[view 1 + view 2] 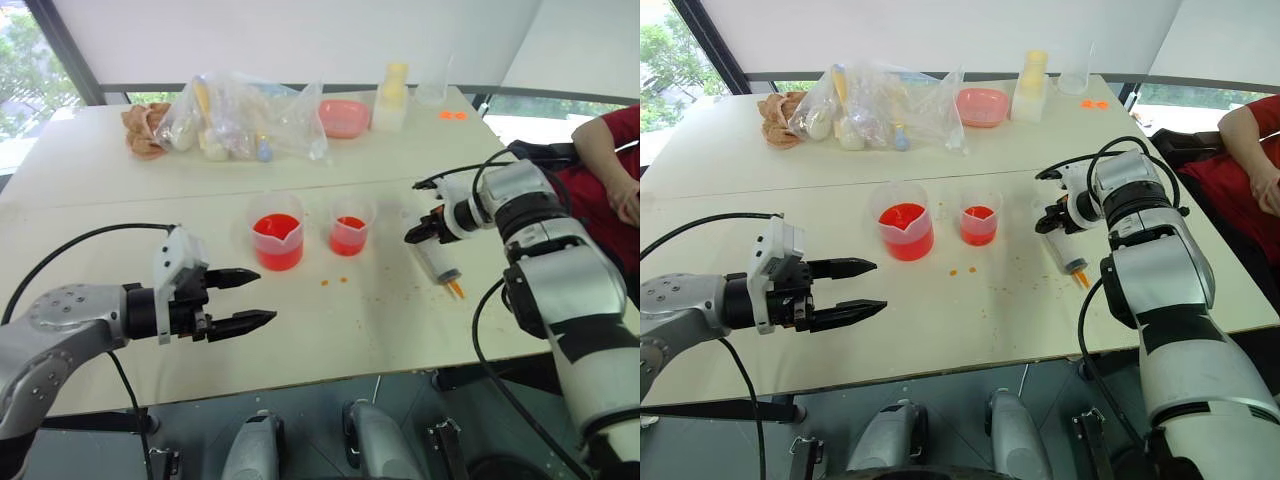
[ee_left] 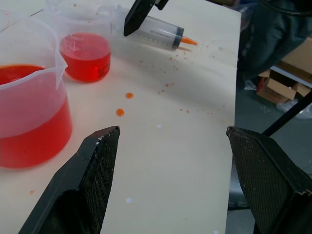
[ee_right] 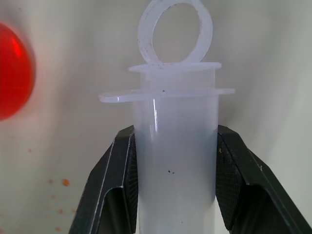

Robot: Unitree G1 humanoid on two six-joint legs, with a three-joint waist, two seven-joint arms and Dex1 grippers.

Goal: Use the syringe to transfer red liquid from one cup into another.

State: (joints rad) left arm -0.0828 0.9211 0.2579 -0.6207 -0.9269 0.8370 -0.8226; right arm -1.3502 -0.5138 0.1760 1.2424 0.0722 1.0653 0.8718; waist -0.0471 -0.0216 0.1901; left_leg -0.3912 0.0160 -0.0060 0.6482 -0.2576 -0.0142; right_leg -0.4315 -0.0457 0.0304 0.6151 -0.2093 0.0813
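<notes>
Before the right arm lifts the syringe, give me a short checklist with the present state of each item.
1. Right gripper fingers closed on the syringe barrel: ok, both press its sides.
2. Plunger pushed in: ok, its ring sits against the barrel flange.
3. Syringe off the table: not ok, it appears to lie there, orange tip towards the near edge.
4. Larger beaker upright with red liquid: ok.
5. Smaller cup upright, apart from the beaker: ok.
6. Left gripper out of the way: ok, open, holding nothing, nearer the table's front edge than the beaker.
</notes>
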